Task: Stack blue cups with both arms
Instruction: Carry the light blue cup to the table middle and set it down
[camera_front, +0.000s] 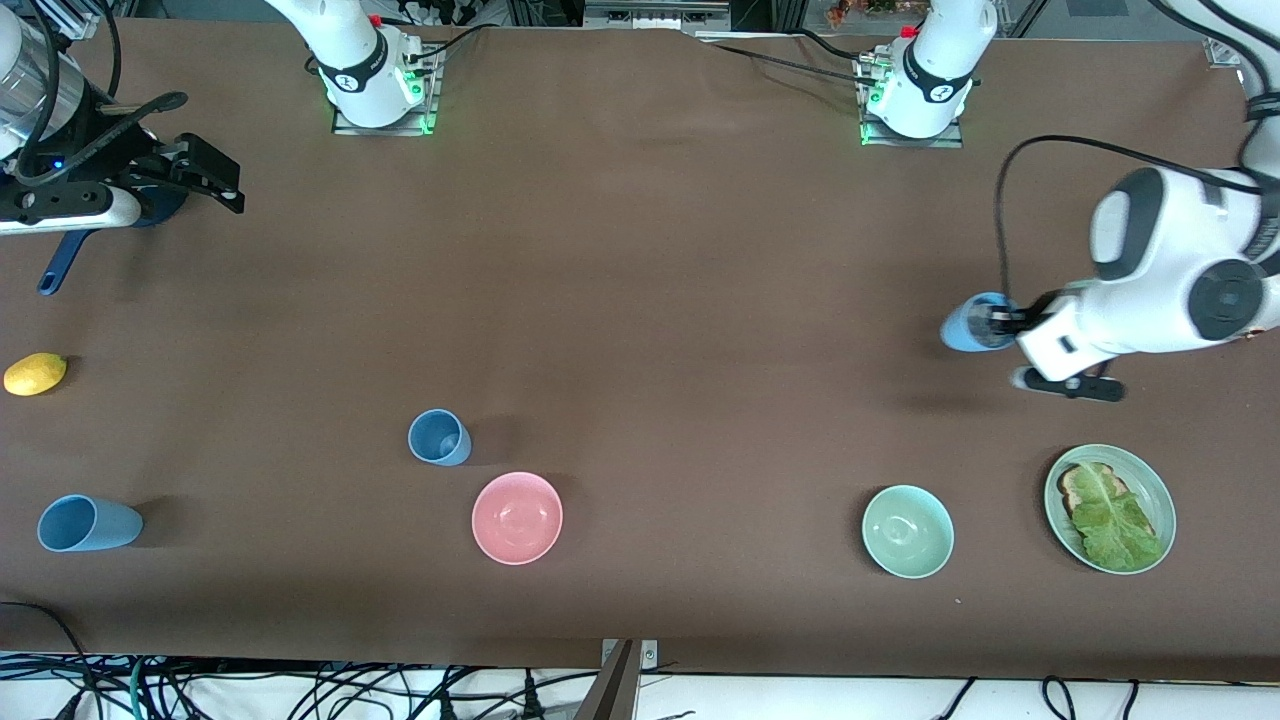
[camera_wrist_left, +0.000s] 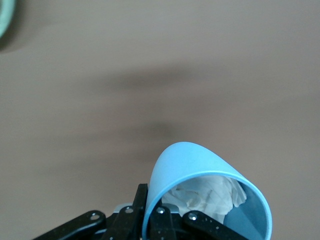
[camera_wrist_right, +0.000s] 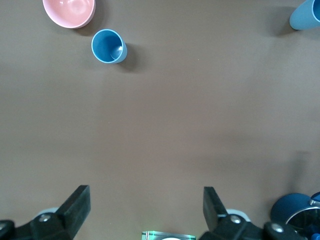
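Blue cup (camera_front: 972, 324) | clamped in left gripper (camera_front: 1003, 322) | apparently airborne | right gripper (camera_wrist_right: 145, 205) released

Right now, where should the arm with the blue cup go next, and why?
Probably carry it toward the upright blue cup beside the pink bowl. The left tool already grips one blue cup, with crumpled paper inside, while the right tool waits open over the table's end.
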